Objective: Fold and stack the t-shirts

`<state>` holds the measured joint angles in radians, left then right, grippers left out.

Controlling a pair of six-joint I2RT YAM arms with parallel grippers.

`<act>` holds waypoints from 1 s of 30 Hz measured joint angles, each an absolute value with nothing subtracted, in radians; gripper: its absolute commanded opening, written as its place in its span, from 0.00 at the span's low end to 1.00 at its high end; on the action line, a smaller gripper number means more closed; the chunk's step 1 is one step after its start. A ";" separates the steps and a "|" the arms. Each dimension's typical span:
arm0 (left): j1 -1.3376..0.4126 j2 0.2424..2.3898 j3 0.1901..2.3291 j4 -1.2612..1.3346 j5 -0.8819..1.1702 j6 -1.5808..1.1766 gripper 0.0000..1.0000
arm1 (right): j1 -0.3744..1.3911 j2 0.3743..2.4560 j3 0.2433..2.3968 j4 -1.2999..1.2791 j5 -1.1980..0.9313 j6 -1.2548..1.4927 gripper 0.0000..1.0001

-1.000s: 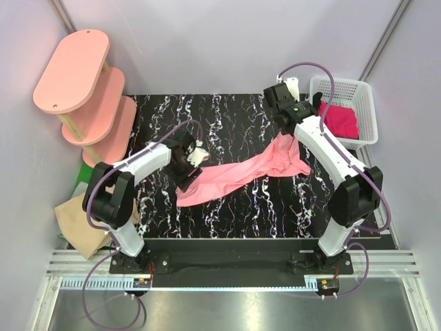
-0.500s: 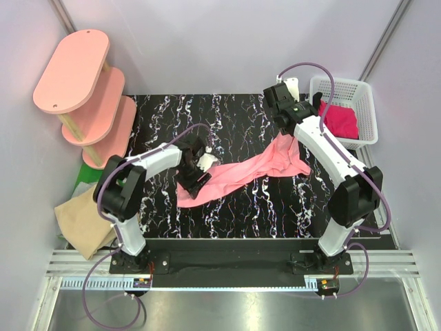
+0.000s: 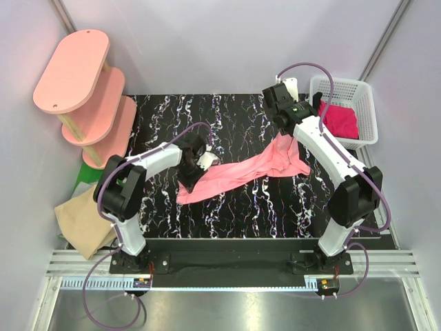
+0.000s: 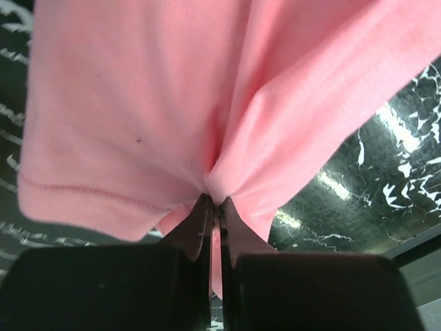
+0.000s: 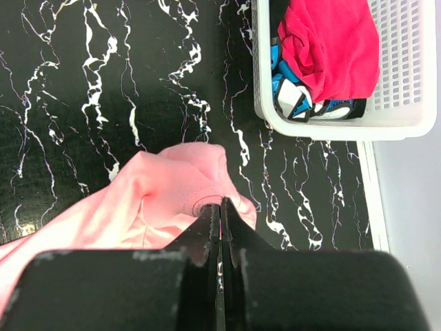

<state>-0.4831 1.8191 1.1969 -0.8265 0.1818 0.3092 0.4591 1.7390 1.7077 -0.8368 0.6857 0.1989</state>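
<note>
Top external — lattice basket (image 3: 369,114) near salmon-pink t-shirt (image 3: 241,172)

No words, labels, brands, numbers or signs can be read in any view. The small boards (image 3: 142,281) low in the top view, at left and right, may carry print, but they are too small to tell. The blue-and-white cloth (image 5: 293,96) in the basket (image 5: 413,83), upper right of the right wrist view, shows only a pattern and no legible letters.
</note>
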 measured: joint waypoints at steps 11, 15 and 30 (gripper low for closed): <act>-0.479 1.595 1.189 -0.862 0.074 0.329 0.00 | 0.465 1.739 1.708 -0.837 0.686 0.197 0.00; -0.479 1.488 1.183 -0.908 0.081 0.329 0.12 | 0.465 1.739 1.708 -0.837 0.686 0.194 0.00; -0.523 1.387 0.941 -1.219 0.189 0.529 0.53 | 0.466 1.739 1.713 -0.845 0.686 0.191 0.00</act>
